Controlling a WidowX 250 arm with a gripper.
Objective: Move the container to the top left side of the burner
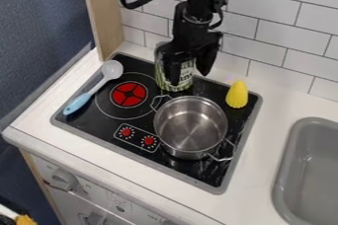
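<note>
Container (183, 80) between jaws, label (187, 70) illegible

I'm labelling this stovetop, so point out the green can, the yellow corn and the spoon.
Green can (187, 76): camera view, on the lower right of its side.
Yellow corn (237, 95): camera view, on the middle of its body.
Spoon (112, 69): camera view, on its pale bowl.

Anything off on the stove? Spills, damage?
No clear spill or damage. Only oddity: yellow corn loose on the cooktop, outside the pot. Pale streaks by the pot may be glare.
</note>
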